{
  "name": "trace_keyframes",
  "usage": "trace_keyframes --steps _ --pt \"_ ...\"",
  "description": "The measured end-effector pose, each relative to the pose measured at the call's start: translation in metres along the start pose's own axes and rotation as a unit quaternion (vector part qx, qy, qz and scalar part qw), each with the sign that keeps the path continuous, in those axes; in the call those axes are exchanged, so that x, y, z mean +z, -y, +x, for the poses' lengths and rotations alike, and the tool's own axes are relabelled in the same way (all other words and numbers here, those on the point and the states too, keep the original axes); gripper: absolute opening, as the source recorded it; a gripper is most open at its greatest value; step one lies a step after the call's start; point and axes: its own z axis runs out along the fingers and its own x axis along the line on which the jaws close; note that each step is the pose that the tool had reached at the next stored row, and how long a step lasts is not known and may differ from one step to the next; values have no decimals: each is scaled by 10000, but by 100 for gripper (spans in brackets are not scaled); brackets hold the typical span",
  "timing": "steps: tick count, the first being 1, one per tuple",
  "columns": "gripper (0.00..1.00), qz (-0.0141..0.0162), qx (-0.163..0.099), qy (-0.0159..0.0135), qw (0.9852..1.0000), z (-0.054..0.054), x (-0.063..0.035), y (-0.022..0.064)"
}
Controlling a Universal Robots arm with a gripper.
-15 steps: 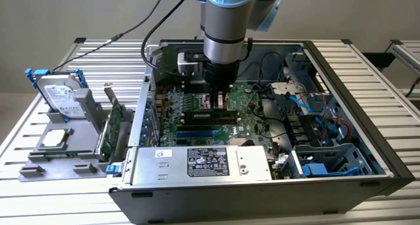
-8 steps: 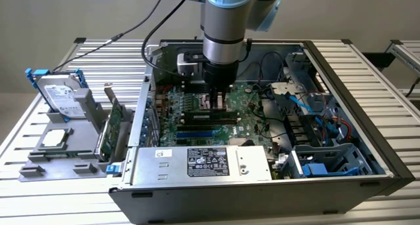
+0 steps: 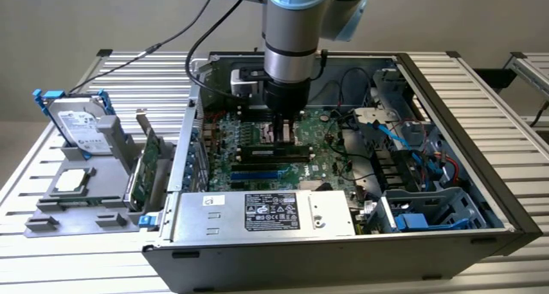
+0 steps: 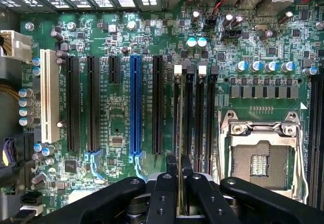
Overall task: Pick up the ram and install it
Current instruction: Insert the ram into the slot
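Up close in the wrist view, the tool [image 4: 179,159] is pinching the ram [image 4: 180,193] between its two black fingers [image 4: 163,183], and the stick is showing edge-on as a thin strip. Just beyond it, the ram is lining up lengthwise with one of the memory slots [image 4: 195,118], the one bearing a white latch [image 4: 177,70] at its far end; whether the stick's edge is touching that slot cannot be told. To one side the CPU socket [image 4: 260,158] is lying open, and to the other the blue expansion slot [image 4: 135,102] is running parallel on the motherboard [image 4: 116,128].

In the exterior view, the tool [image 3: 287,128] is hanging low inside the computer case [image 3: 463,114], over the motherboard and behind the power supply [image 3: 266,211]. Farther out, on the bench [image 3: 506,75] at the exterior view's left, a hard drive [image 3: 81,123] and an expansion card [image 3: 150,162] are standing in a holder.

Judged from this, the pick-up is done; the seating is not yet complete.
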Motion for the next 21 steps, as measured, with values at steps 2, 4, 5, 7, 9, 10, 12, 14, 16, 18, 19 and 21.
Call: trace_keyframes --steps 2,4,5,7,9,10,12,14,16,18,19,21 --pt "14 0 0 -11 10000 -8 2 0" --pt "14 1 0 -20 10000 -14 4 0" --pt "14 1 0 -25 10000 -15 5 0" --pt "14 0 1 -35 10000 -17 6 0" --pt "14 0 1 -46 10000 -19 9 0" --pt "14 0 1 -49 10000 -22 11 0" --pt "14 0 2 -56 10000 -27 16 0" --pt "14 0 2 -62 10000 -31 19 0" --pt "14 0 2 -68 10000 -37 22 0" --pt "14 0 2 -76 10000 -43 26 1" --pt "14 1 1 -83 10000 -45 26 0" --pt "14 0 0 -99 10000 -48 27 1"
